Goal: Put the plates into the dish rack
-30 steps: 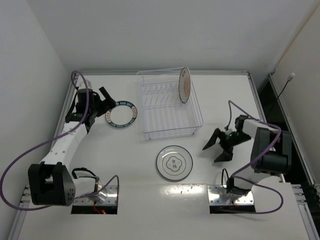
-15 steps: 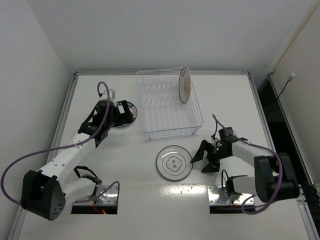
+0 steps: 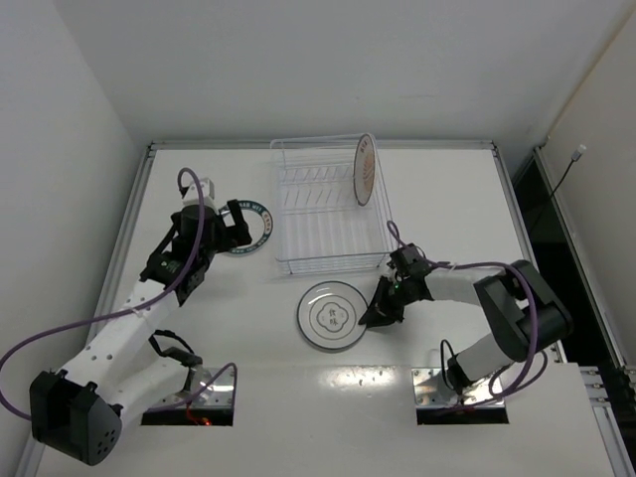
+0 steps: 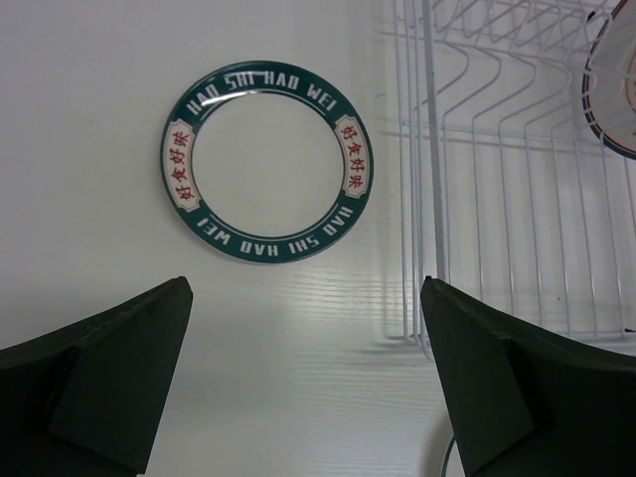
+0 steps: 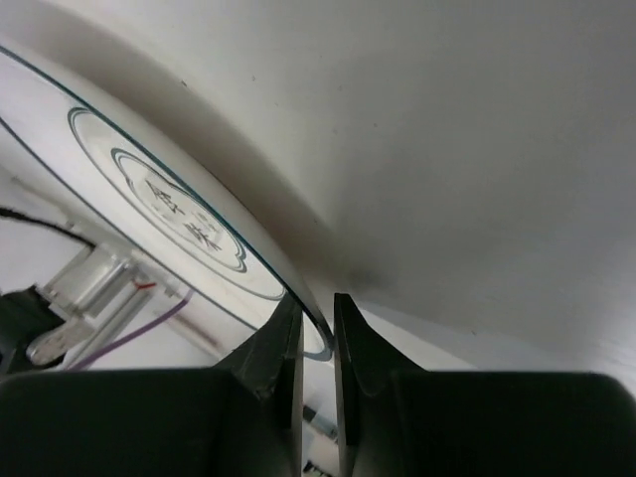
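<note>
Clenched on just the rim of the ringed plate point(image 3: 328, 316), the right tool point(image 5: 317, 318) may drop it on lifting; the left tool point(image 4: 306, 298) hangs released by the teal plate point(image 4: 266, 164).

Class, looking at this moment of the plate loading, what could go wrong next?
The right gripper pinches the ringed plate only by its thin rim; lifted, it may slip or swing. The open left gripper hangs over the teal plate beside the rack; a finger could snag wire.
</note>
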Controlling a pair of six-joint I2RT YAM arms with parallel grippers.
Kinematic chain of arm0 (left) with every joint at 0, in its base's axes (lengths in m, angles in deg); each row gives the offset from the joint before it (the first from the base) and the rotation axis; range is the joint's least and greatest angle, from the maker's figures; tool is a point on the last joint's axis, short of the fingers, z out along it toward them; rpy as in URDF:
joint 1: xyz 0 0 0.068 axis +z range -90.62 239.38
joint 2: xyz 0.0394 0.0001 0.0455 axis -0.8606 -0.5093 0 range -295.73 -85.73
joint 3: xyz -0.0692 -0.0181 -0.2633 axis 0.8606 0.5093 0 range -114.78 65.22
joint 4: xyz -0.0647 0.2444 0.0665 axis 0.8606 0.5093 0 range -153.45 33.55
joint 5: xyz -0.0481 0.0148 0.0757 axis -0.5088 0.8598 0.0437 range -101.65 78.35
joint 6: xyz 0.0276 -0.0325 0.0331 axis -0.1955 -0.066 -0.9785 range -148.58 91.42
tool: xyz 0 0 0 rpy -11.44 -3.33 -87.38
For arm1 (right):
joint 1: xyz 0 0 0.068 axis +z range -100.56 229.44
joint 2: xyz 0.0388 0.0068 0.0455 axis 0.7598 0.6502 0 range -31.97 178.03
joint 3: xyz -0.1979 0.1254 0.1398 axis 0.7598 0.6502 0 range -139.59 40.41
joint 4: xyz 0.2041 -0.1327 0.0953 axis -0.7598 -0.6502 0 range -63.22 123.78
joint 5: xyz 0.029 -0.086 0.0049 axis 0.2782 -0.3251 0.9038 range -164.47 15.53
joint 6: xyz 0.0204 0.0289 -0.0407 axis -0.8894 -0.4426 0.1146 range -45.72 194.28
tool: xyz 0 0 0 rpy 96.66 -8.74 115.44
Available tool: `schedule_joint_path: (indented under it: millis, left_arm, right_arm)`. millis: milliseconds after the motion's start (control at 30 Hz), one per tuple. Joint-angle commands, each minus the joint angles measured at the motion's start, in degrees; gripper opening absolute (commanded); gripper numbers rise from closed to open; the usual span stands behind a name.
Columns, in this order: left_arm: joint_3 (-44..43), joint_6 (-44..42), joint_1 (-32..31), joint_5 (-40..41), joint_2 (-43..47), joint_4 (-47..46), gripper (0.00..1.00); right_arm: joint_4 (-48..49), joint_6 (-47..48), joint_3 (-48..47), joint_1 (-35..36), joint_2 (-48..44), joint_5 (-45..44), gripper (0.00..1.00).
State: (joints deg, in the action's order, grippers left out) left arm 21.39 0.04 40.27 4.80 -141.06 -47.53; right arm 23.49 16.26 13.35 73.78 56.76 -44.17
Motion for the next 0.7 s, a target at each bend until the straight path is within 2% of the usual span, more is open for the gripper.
schedule_joint_path:
  millis: [0, 33, 100, 133, 233, 333, 467, 500, 567, 633, 667]
  left_arm:
    - [0.2, -2.9, -0.3, 4.7, 3.0, 0.6, 1.0]
    - [0.2, -3.7, -0.3, 5.3, 3.0, 0.6, 1.0]
    - [0.2, -4.4, -0.3, 6.0, 3.8, 0.6, 1.0]
    - [0.8, -4.4, -0.3, 6.0, 4.6, 1.1, 1.0]
    - [1.3, -4.4, -0.8, 7.1, 6.0, 1.1, 1.0]
    - [1.8, -5.5, -2.3, 8.8, 6.7, 0.5, 1.0]
    - [2.3, -6.9, -5.1, 11.2, 7.2, -0.6, 1.0]
    - [2.3, -7.5, -5.1, 12.0, 7.3, -0.6, 1.0]
    - [1.5, -7.5, -6.8, 14.7, 7.3, 0.2, 1.0]
    - [0.8, -8.8, -8.0, 16.0, 7.3, 0.7, 1.0]
    - [0.8, -9.5, -8.0, 16.0, 7.3, 0.7, 1.0]
  right_arm:
    - [-13.1, 0.4, -2.6, 0.8, -3.7, -15.2, 0.0]
    - [-21.0, 0.9, -5.5, 1.3, -5.3, -16.0, 0.0]
    - [-27.8, 1.6, -8.3, 2.0, -9.4, -17.8, 0.0]
    - [-34.3, 1.6, -11.2, 2.6, -14.5, -18.6, 0.0]
    - [-45.6, 2.2, -17.5, 2.6, -22.9, -21.8, 0.0]
    - [-54.7, 2.7, -24.7, 2.7, -26.2, -23.8, 0.0]
    - [-61.5, 3.3, -36.0, 3.3, -26.9, -28.6, 0.0]
    - [-62.0, 3.3, -42.1, 3.3, -26.9, -29.9, 0.0]
    - [-62.7, 4.6, -48.7, 3.3, -24.1, -33.6, 0.0]
    - [-61.1, 6.6, -58.9, 4.0, -18.3, -38.7, 0.0]
    - [-60.0, 10.1, -65.3, 4.5, -16.0, -44.0, 0.0]
